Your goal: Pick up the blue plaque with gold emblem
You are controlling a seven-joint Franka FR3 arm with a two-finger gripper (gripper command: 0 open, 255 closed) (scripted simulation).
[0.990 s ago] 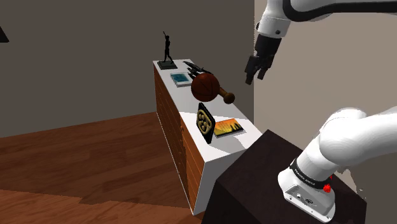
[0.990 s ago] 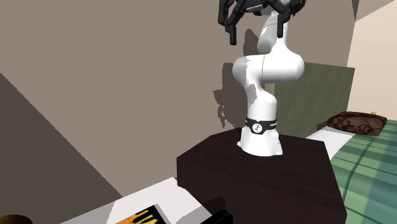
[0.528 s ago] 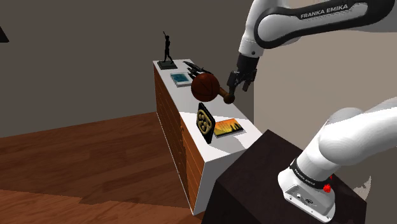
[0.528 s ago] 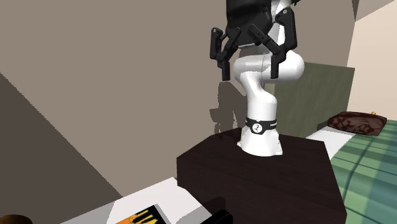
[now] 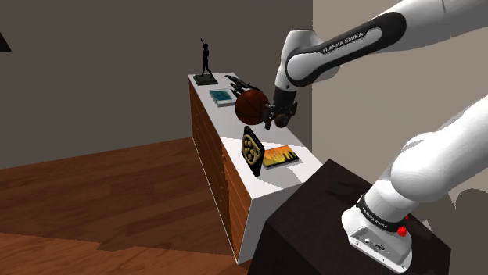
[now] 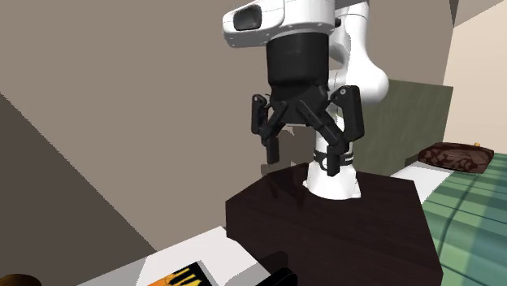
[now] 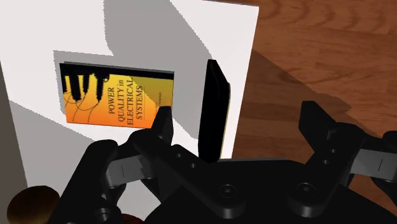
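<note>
The plaque (image 5: 250, 148) is dark with a gold emblem. It stands upright near the front edge of the white cabinet top (image 5: 227, 125), beside an orange book (image 5: 280, 157). My gripper (image 5: 274, 119) hangs open above and a little behind it, close to a brown round object (image 5: 254, 104). In the wrist view the plaque (image 7: 214, 108) shows edge-on as a thin dark slab between and beyond the open fingers of my gripper (image 7: 238, 118), untouched by either. From the second exterior view my gripper (image 6: 302, 154) points down with its fingers spread and nothing between them.
The orange book (image 7: 118, 95) lies flat next to the plaque. Further back on the cabinet stand a black statuette (image 5: 206, 61), a small blue-green picture (image 5: 223, 97) and a dark spiky object (image 5: 242, 83). The cabinet's wooden side drops to a wood floor (image 5: 117, 195). The dark stand (image 5: 313, 211) sits close by.
The arm has swung down and toward the shoulder view's left, from high by the wall to just above the cabinet top near the brown object. The fingers stayed open.
</note>
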